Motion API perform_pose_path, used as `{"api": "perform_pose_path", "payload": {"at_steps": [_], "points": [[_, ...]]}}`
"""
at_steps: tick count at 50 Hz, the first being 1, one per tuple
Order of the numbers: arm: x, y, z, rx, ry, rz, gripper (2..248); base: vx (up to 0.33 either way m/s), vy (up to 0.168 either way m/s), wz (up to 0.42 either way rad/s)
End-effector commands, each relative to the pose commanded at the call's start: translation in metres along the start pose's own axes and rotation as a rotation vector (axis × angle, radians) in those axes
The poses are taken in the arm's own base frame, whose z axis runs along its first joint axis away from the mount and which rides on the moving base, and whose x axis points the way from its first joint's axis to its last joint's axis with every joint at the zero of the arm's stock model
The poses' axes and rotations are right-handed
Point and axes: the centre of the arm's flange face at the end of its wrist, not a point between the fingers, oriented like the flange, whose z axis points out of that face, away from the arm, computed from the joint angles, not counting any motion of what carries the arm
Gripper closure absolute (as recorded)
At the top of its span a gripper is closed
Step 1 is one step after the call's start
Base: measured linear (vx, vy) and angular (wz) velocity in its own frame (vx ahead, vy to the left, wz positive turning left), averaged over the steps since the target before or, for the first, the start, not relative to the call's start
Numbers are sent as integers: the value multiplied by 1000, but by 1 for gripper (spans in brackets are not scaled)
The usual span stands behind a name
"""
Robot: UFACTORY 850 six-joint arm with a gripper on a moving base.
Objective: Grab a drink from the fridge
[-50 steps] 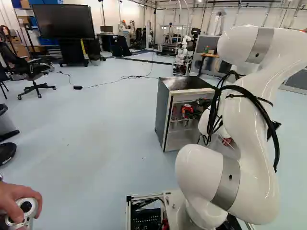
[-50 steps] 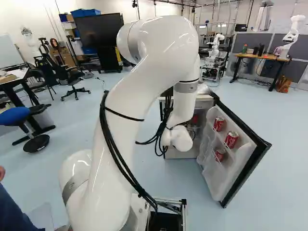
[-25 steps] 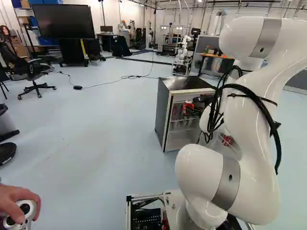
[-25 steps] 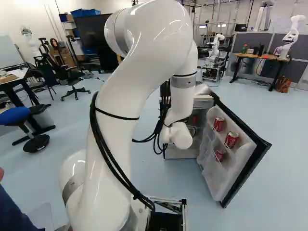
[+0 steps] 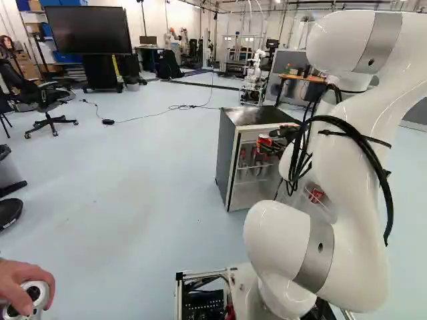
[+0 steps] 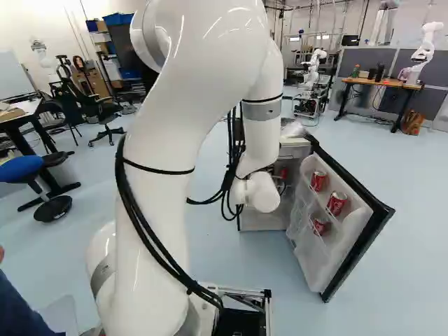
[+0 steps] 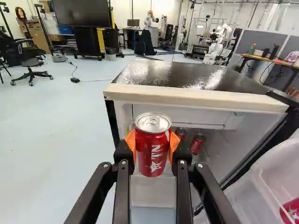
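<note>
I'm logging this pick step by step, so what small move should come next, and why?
Probably ease the gripper straight back from the fridge, grip unchanged. The can is upright between both orange pads, in front of the fridge's opening, and the open door stands to one side, so backing off before any sideways swing looks safer.

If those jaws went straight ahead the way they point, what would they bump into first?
Probably the inside of the fridge, near its white panel, with the gripped red can touching first. That can hides what lies behind it, so I'm unsure.
</note>
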Motion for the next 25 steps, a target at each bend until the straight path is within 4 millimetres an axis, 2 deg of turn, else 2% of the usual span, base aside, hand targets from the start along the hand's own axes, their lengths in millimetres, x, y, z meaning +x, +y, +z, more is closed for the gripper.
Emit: {"api": "perform_pose_path", "payload": {"at_steps": [25], "points": [[28,1,-9,-22,39,-36,160,0,0,0]]}}
